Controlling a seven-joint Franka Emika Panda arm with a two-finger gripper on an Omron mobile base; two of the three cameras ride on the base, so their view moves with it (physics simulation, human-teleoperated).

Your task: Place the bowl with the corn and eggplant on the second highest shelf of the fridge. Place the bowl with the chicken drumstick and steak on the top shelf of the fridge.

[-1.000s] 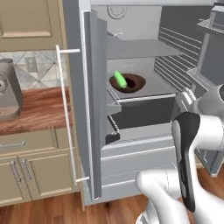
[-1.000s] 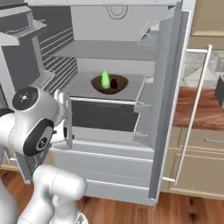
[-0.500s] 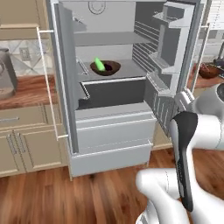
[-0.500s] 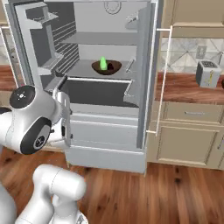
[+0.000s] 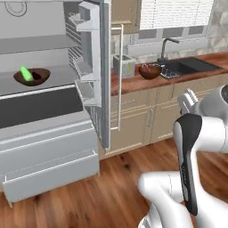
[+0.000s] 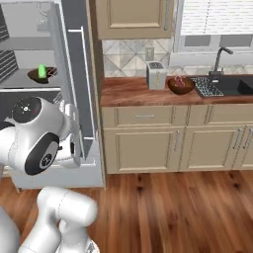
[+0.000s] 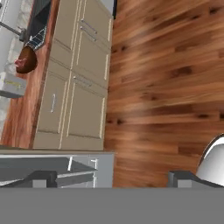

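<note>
The bowl with the corn and eggplant [image 5: 31,76] rests on a pale-grey shelf inside the open fridge, with another shelf [image 5: 35,43] above it. The green corn [image 5: 25,72] and dark eggplant [image 5: 37,76] lie in it; the same bowl [image 6: 40,75] appears far left in the right base view. The bowl with the red steak [image 5: 150,70] [image 6: 181,85] [image 7: 26,60] stands on the wooden counter beside the sink; I cannot make out the chicken drumstick. My gripper [image 7: 113,179] is open and empty, held high over the floor, far from both bowls.
The open fridge door [image 5: 104,67] [image 6: 79,74] with its racks stands between the fridge and the counter. A toaster [image 5: 124,65] [image 6: 155,75] sits left of the meat bowl. The sink [image 5: 187,67] with its faucet lies to the right. Below are beige cabinets [image 6: 148,143] and a wood floor [image 7: 166,87].
The whole view has swung to the right with the base: the fridge slid to the left edge and the counter, toaster, meat bowl and sink came into view. The gripper stayed open.
</note>
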